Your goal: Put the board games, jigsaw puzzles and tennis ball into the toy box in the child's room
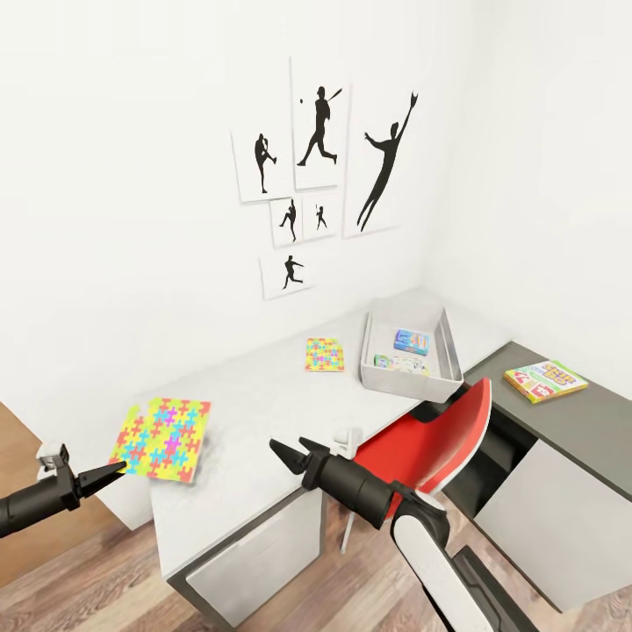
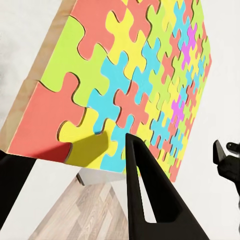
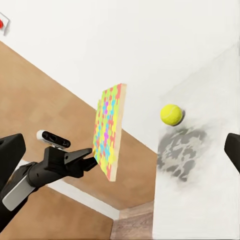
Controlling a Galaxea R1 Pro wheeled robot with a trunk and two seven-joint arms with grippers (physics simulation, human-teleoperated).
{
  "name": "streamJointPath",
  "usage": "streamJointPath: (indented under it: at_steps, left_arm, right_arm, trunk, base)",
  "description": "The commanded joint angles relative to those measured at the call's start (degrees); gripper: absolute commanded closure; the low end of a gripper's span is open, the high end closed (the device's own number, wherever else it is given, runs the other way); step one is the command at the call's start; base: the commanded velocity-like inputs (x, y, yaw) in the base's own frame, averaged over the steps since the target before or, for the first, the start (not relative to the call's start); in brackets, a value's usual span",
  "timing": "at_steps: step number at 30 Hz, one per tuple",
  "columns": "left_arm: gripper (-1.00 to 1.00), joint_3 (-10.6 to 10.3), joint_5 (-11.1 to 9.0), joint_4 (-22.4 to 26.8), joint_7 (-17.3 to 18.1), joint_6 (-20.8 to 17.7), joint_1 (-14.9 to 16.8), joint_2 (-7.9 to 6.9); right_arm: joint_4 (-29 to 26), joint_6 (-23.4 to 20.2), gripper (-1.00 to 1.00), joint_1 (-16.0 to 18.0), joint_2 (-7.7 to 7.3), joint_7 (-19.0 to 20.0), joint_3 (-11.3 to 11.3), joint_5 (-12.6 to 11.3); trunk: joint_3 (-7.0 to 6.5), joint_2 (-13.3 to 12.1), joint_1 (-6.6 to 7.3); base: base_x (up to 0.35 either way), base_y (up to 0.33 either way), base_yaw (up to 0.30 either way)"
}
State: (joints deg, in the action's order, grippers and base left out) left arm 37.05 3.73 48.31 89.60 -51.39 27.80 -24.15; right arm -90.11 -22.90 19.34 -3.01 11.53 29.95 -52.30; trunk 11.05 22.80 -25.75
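Note:
My left gripper (image 1: 114, 471) is shut on the near edge of a jigsaw puzzle (image 1: 163, 437), one finger (image 2: 142, 185) across its coloured face. In the right wrist view this puzzle (image 3: 109, 131) is held tilted up off the table (image 1: 254, 412). The tennis ball (image 3: 171, 114) rests on the table beyond it. My right gripper (image 1: 288, 449) hovers open over the table's front edge. A second jigsaw puzzle (image 1: 325, 355) lies flat further back. The toy box (image 1: 376, 351) holds a blue board game (image 1: 412, 341) and a pale one (image 1: 401, 363). A yellow-green board game (image 1: 546, 379) lies on the dark cabinet top.
A red chair (image 1: 439, 439) stands tucked against the desk beside my right arm, just in front of the toy box. Black athlete posters (image 1: 320, 140) hang on the white wall. Wood-plank floor (image 1: 96, 579) shows below the left end of the desk.

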Motion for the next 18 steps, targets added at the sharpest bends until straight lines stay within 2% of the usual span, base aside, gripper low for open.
streamJointPath:
  at_steps: [1, 9, 18]
  left_arm:
    - [1.0, 0.07, 0.4, 0.03, 0.4, -0.55, 0.06, 0.03]
    - [1.0, -0.04, 0.4, 0.03, 0.4, -0.55, 0.06, 0.06]
    - [1.0, -0.15, 0.4, 0.03, 0.4, -0.55, 0.06, 0.13]
  right_arm:
    - [-0.04, -0.2, -1.0, -0.03, -0.13, -0.02, 0.02, -0.35]
    - [0.46, 0.59, -1.0, -0.42, -2.23, 0.06, 0.27, -0.41]
    - [1.28, 0.3, -1.0, -0.45, -2.59, 0.06, 0.21, -0.56]
  trunk:
    - [0.09, 0.12, -0.03]
    - [-0.5, 0.12, -0.03]
    - [-1.32, 0.12, -0.03]
  base:
    - [0.0, 0.0, 0.0]
    - [0.0, 0.0, 0.0]
    - [0.0, 0.0, 0.0]
